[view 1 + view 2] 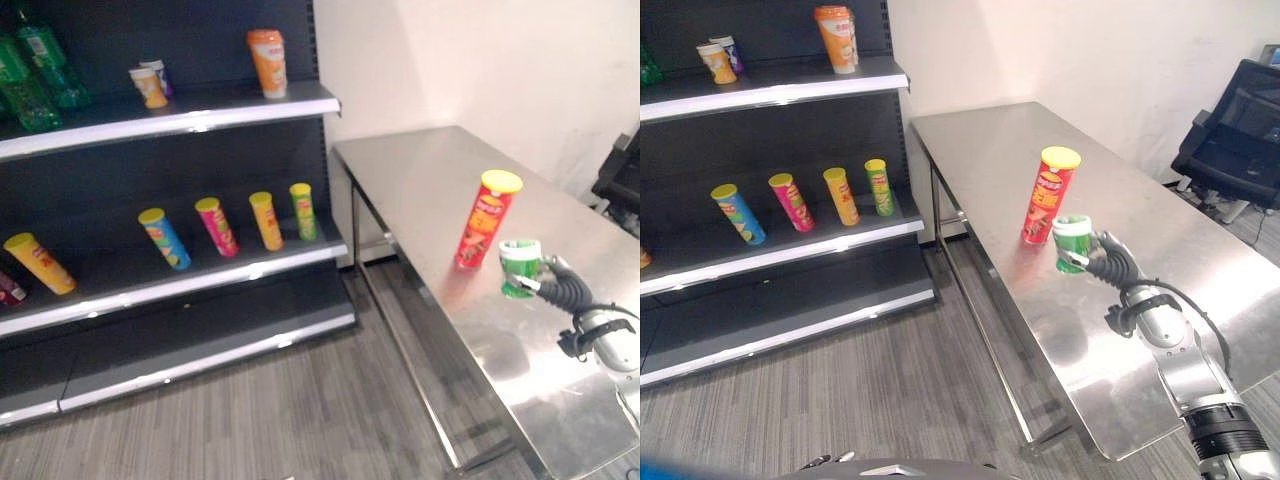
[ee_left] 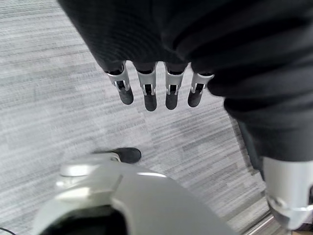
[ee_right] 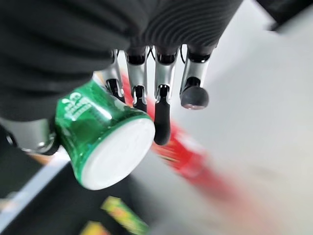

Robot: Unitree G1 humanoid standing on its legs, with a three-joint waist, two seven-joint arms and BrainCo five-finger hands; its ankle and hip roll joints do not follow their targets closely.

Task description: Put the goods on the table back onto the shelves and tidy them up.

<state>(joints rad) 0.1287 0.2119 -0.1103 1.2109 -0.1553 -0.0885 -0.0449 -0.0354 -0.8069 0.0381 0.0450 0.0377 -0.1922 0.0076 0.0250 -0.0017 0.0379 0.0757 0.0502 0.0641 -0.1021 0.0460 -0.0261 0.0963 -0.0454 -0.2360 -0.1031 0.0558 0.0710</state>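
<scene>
A red can (image 1: 1049, 195) stands just beside the right robot hand (image 1: 1110, 262); the table (image 1: 980, 150) beyond lies bare.

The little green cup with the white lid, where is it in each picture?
Left eye view: the green cup is at the right, in the right hand, just right of the red can on the table.
Right eye view: right of centre, beside the same red can.
Left wrist view: floor beyond the left hand.
Right wrist view: lower left, against the fingers.
Shared landmark: the red can.
</scene>
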